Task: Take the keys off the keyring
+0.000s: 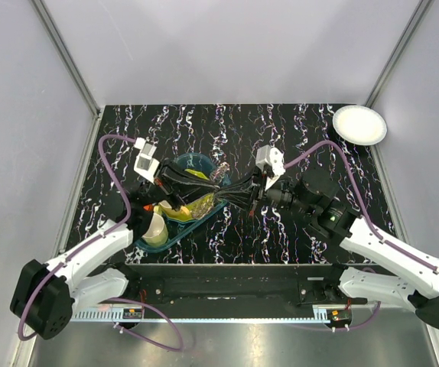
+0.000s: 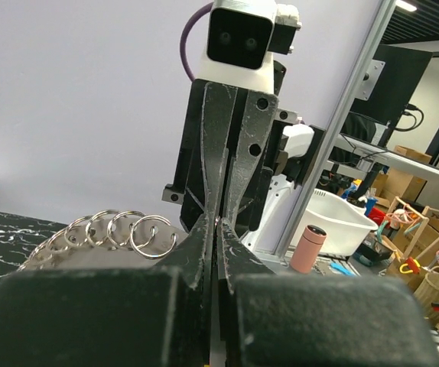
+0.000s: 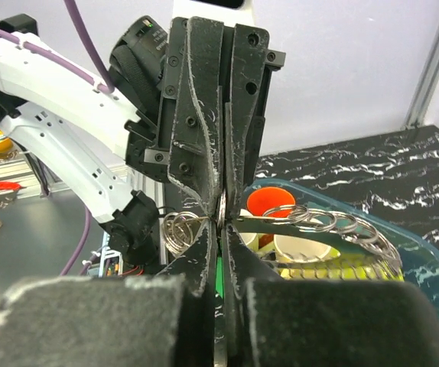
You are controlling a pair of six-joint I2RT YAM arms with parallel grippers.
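The black marbled table [image 1: 304,130] stands inside grey walls. The left pincer [image 2: 218,228] and right pincer [image 3: 221,220] meet tip to tip above the right end of the tray [image 3: 418,248]. Each has its fingers pressed together, apparently on the keyring [image 2: 131,229]. The keyring is held clear of the table between them, its loops trailing sideways. Judgement: the opposed grip passes the ring from the left pincer to the right one. No separate key can be made out.
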